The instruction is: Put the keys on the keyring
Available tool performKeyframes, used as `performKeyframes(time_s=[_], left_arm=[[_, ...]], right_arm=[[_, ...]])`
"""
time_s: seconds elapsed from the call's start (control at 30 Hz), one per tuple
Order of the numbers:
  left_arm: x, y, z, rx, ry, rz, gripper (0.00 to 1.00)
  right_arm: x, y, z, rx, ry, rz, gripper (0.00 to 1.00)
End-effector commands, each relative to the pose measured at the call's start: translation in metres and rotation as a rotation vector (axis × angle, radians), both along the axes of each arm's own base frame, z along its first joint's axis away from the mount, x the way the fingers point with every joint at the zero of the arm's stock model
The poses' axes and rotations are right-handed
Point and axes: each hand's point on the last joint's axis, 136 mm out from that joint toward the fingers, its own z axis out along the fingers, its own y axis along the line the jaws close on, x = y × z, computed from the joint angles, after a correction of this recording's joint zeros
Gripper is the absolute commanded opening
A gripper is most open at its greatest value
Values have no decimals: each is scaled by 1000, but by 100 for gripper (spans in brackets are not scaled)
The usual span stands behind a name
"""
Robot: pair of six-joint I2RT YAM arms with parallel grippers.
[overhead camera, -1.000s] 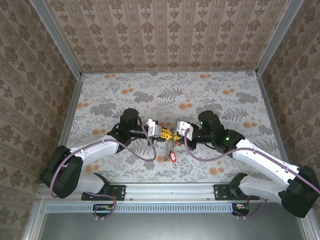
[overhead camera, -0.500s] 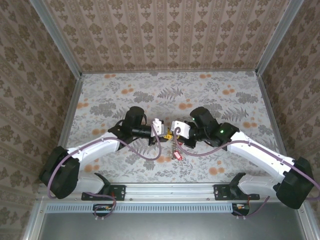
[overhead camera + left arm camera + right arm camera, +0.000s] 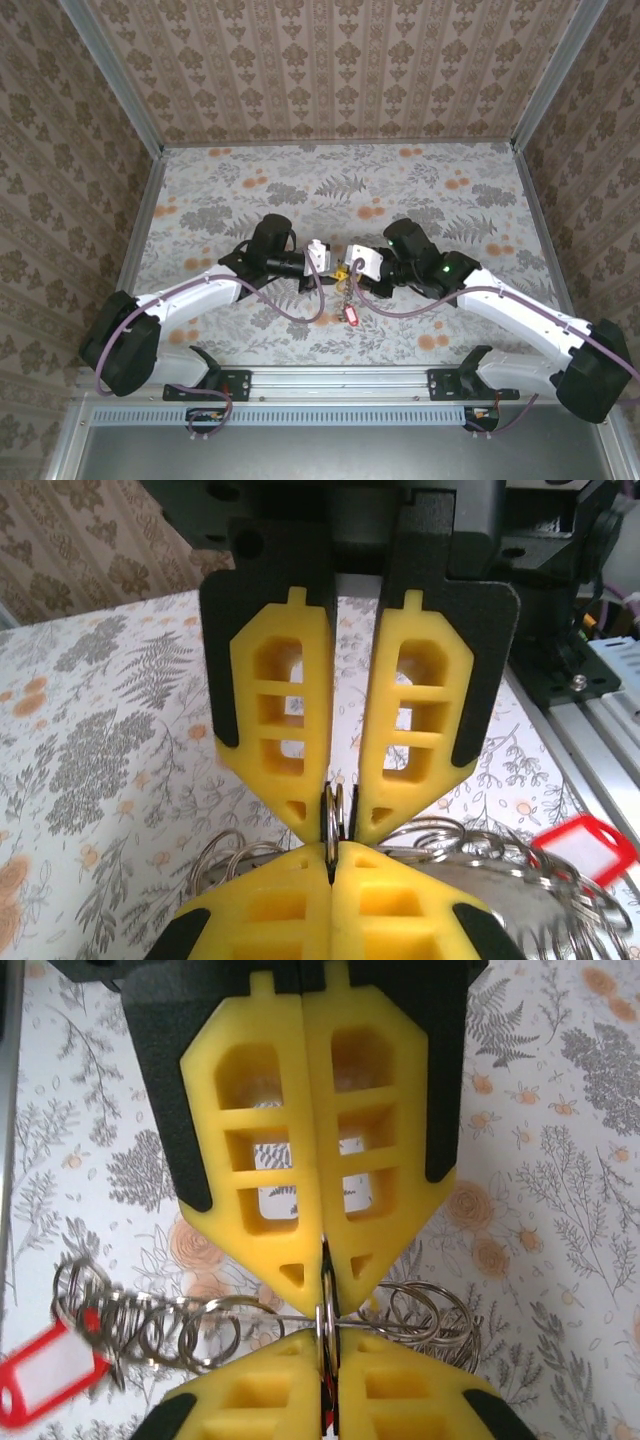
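My left gripper and right gripper meet tip to tip above the middle of the floral surface. The left is shut on the edge-on metal ring, the keyring, and the right is slightly open around it. In the left wrist view my left gripper pinches it from below and the right gripper comes from above. In the right wrist view the keyring crosses between my right gripper and the left gripper. A chain of small rings hangs off it down to a red key tag. The metal key blades are too small to make out.
More looped rings bunch on the other side of the pinch. The aluminium rail runs along the near edge, close behind the red tag. Patterned walls close in the back and both sides.
The two grippers have moved down a little, their tips still meeting at the ring. The chain and red tag stay hanging below.
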Motion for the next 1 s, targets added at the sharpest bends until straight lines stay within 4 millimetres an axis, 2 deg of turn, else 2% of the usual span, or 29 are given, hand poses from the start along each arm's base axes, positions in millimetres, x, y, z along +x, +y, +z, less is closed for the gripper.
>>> performKeyframes(time_s=[0.0,0.1,0.3,0.43,0.53,0.8,0.97], left_arm=[[-9,2,34,-138,-25,-93,0],[-16,5,40,-180,-22,-140,0],[-21,5,42,-206,-16,-179,0],[-20,3,43,-210,-18,-188,0],[-21,3,44,-212,-19,-193,0],[-25,1,40,-211,-23,-203,0],[-26,0,40,-211,-28,-206,0]], right_arm=[[-9,3,14,117,-17,37,21],[-10,-1,19,188,-31,20,22],[-17,-6,28,215,-27,35,19],[-18,-5,35,230,-41,44,24],[-18,-6,42,244,-68,43,25],[-16,-11,53,208,-141,55,23],[-15,-4,56,215,-130,82,24]])
